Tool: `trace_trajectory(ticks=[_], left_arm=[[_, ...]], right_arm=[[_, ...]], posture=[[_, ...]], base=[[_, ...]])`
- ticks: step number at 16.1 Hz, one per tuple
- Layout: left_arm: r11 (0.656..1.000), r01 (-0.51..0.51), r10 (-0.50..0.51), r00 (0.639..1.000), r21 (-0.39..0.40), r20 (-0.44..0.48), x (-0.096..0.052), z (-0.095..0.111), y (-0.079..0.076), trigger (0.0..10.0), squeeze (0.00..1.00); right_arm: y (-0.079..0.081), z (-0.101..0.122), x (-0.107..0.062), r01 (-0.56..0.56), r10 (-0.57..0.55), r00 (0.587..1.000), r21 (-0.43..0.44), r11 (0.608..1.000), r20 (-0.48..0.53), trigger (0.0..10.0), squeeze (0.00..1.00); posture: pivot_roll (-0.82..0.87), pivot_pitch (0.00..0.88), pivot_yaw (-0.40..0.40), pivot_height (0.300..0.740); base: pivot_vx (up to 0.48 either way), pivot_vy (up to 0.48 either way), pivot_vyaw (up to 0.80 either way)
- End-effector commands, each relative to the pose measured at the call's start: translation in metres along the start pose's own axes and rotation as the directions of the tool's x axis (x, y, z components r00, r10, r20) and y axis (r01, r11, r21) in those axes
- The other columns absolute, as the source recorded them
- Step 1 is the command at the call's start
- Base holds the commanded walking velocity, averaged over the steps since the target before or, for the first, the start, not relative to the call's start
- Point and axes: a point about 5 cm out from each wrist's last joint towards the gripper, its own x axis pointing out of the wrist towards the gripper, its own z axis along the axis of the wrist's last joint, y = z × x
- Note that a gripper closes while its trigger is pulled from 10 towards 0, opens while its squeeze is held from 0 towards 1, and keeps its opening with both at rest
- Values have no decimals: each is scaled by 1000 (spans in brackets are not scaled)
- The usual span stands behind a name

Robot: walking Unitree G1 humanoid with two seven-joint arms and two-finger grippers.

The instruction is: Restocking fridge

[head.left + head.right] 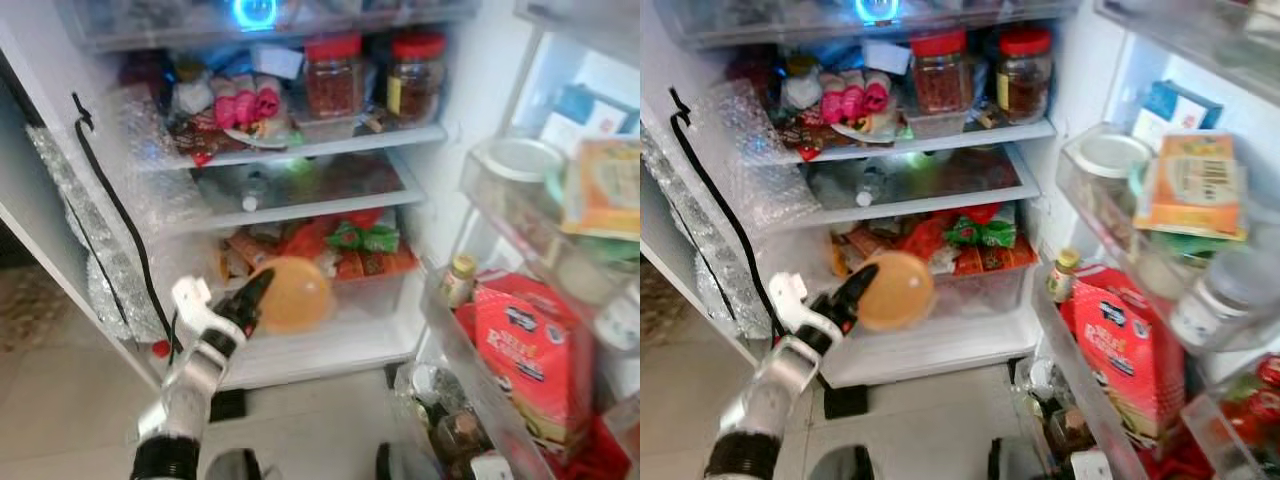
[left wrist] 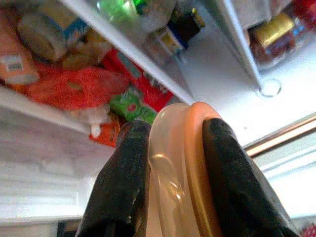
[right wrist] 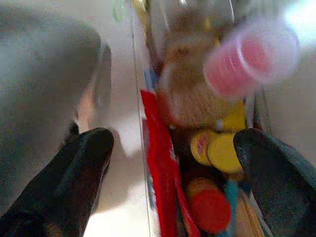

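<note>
orange container carried toward the lower fridge compartment

an orange container, round and translucent with a paler lid, is held by the left gripper in front of the open fridge. in the left wrist view it is seen clamped edge-on, one black finger on the lid face and the other on the opposite face, so the fingers are closed only as far as the container's thickness allows. the container hangs in the air just before the clear bottom drawer, which is already packed with red and green packets; it is not yet resting on anything.

the step in hand is judged to be the carrying-in: the item is gripped and brought to the fridge front, but not yet placed. the shelf above the drawer appears to hold little, with open room, whereas the upper shelf is crowded with two red-lidded jars and wrapped items.

the next move is thought to call for a choice of free spot, most likely that middle shelf, then a lift and a reach inward with the container turned flat before release. care would be needed to clear the shelf lip and the door bins on the right.

the right gripper is seen with its fingers spread wide and nothing between them, above bottles and caps in a door bin.
</note>
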Motion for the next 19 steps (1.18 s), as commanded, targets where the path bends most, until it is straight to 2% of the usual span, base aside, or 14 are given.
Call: trace_trajectory(ticks=[1, 19], left_arm=[[999, -18, 18, 1000, 36, 21, -4, 11, 6, 10000, 0], [998, 11, -10, 1000, 64, -6, -3, 8, 1, 10000, 0]], right_arm=[[3, -2, 0, -7, 7, 1000, 5, 1000, -5, 10000, 0], [3, -2, 0, -8, 8, 1000, 0, 1000, -10, 10000, 0]], posture=[[-131, 2, 7, 602], [-129, 0, 8, 602]], base=[[266, 0, 0], [277, 0, 0]])
